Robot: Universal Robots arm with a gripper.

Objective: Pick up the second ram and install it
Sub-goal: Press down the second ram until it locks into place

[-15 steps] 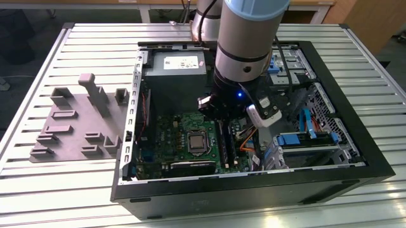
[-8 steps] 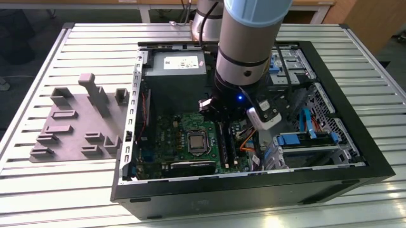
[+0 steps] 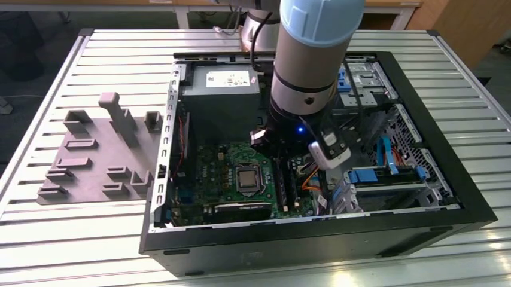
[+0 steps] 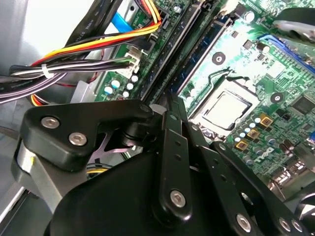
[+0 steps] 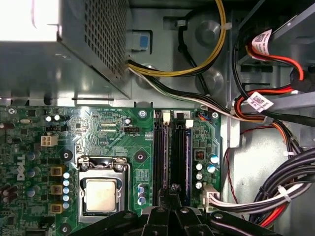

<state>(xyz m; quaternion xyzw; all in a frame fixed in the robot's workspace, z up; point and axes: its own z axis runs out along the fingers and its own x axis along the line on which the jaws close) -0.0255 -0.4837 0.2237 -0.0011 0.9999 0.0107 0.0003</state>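
The second ram [image 5: 187,157] is a thin blue stick standing edge-up along the black socket rails [image 5: 162,157] of the green motherboard [image 5: 98,137]. In the second wrist view the second ram [image 4: 206,54] runs away from the fingertips, its small dark chips showing. My gripper [image 5: 173,192] hangs low over these rails with its black fingers drawn together at the stick's near end. The gripper [image 4: 171,110] sits just above the board. In the exterior view the arm [image 3: 307,72] reaches down into the open computer case [image 3: 447,209].
A grey moulded tray [image 3: 96,161] with upright pegs lies at the exterior view's left of the case. The processor socket [image 5: 100,194] sits beside the rails. Cable bundles [image 5: 275,196] crowd the other side. The power supply box [image 3: 224,89] fills the case's far end.
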